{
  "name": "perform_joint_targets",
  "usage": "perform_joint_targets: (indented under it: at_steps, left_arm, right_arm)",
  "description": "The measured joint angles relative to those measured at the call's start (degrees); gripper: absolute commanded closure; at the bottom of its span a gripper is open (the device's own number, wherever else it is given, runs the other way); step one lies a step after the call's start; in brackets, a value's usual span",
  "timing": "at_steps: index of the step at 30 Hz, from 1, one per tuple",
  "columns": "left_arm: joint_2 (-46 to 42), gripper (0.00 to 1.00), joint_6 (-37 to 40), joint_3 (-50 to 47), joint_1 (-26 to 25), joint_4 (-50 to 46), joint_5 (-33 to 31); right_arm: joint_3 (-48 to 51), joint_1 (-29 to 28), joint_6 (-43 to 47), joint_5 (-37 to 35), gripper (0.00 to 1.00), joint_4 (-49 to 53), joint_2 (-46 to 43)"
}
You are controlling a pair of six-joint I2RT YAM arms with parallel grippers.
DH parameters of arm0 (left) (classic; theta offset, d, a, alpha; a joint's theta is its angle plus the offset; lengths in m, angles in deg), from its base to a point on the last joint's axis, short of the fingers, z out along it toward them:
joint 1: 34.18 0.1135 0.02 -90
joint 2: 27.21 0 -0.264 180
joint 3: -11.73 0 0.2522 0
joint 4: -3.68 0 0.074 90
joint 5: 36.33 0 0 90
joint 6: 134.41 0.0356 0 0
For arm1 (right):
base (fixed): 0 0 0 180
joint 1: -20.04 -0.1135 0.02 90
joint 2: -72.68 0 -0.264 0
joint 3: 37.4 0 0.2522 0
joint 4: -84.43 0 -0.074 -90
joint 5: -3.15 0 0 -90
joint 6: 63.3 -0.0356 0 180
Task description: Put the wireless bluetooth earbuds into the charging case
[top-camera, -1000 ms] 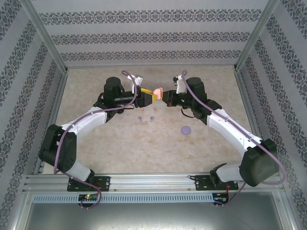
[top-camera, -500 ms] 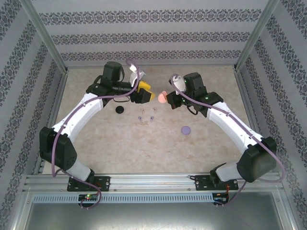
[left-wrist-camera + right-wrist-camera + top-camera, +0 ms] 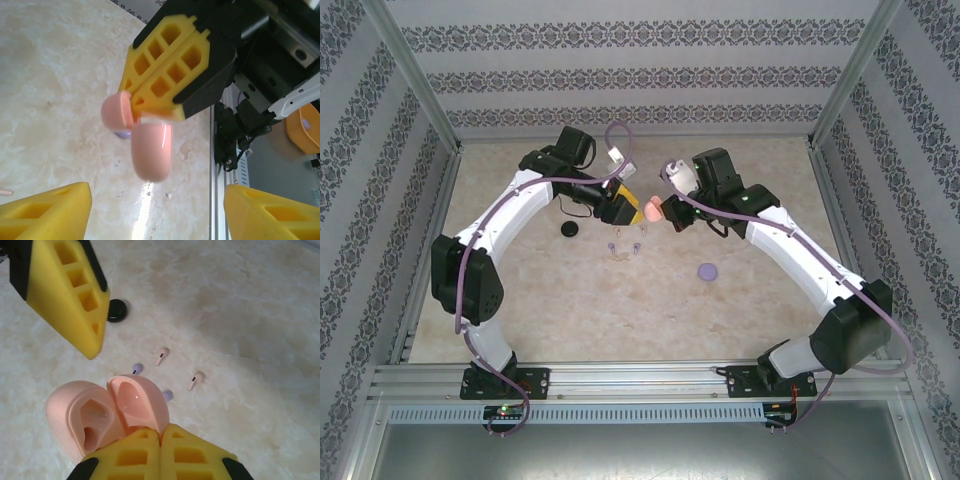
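The glossy pink plastic charging case (image 3: 132, 407), lid open, is clamped in the right end effector (image 3: 160, 440). The left end effector (image 3: 628, 208) stands wide just beside it.

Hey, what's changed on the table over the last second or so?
The left gripper drew away from the pink charging case to its left, then swung back toward it, jaws open. The right gripper kept the case clamped. The black disc, earlier hidden under the left arm, now shows. The earbuds and purple disc stayed put.
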Motion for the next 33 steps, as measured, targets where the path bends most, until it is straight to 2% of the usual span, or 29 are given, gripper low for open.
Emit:
perform_joint_targets:
  at_steps: [12,20,28,33]
  left_arm:
    - [4.0,0.35,2.7,3.3,-1.1,-5.0,1.0]
    - [5.6,0.49,3.5,4.8,-1.1,-6.7,1.8]
    - [7.3,0.59,4.3,5.7,-1.5,-7.8,2.6]
    - [7.4,0.71,4.4,6.4,-1.5,-8.5,2.9]
  right_arm:
    - [-2.8,-2.7,0.6,-0.6,1.00,1.3,2.7]
    - [-3.0,-2.8,0.6,-0.8,1.00,1.4,2.9]
    - [-3.0,-2.8,0.6,-0.8,1.00,1.3,2.9]
    - [-3.0,-2.8,0.6,-1.0,1.00,1.3,2.9]
